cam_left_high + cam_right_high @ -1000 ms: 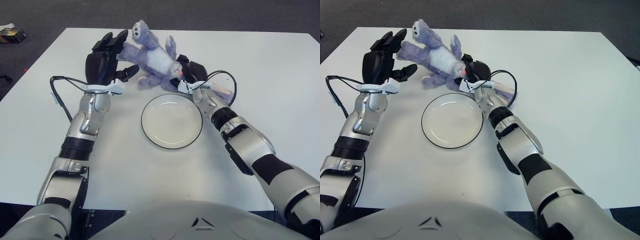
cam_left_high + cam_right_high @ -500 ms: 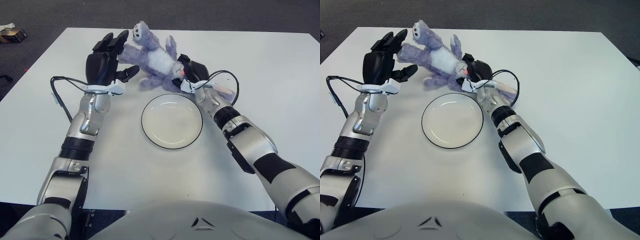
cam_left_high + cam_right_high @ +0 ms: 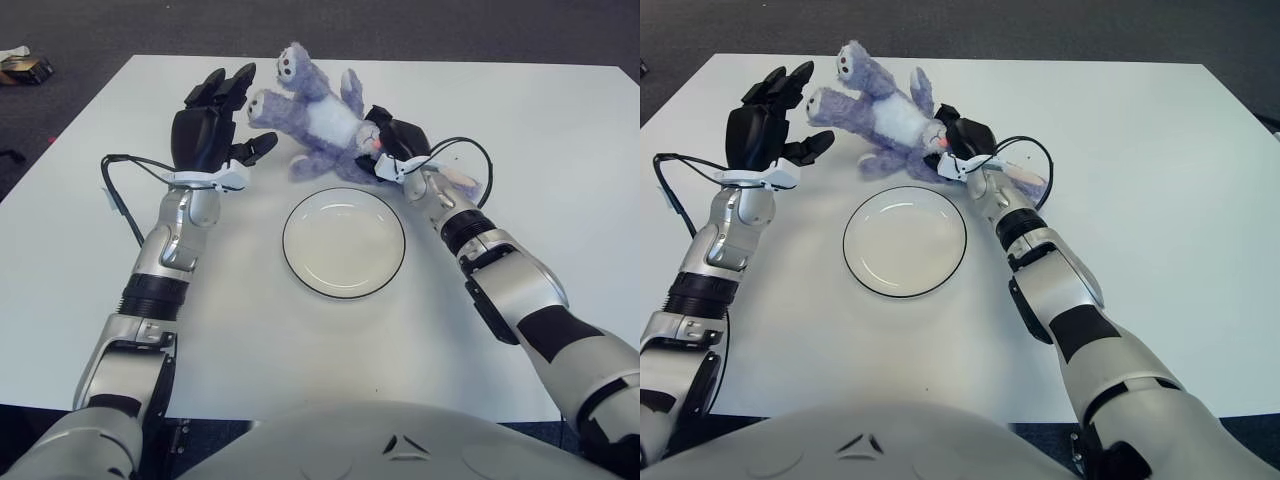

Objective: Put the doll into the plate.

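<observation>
The right robot hand (image 3: 392,143) has its fingers closed around the doll (image 3: 318,118), which lies on the table (image 3: 560,160) just beyond the plate (image 3: 343,242). The left robot hand (image 3: 208,125) is beside the doll's feet, fingers spread and holding nothing.

the worktop (image 3: 560,150) was plain white and took up most of the view. dark grey carpet floor (image 3: 420,25) ran behind it, and a small brownish box-like thing (image 3: 22,66) sat on the floor off the far left corner.
</observation>
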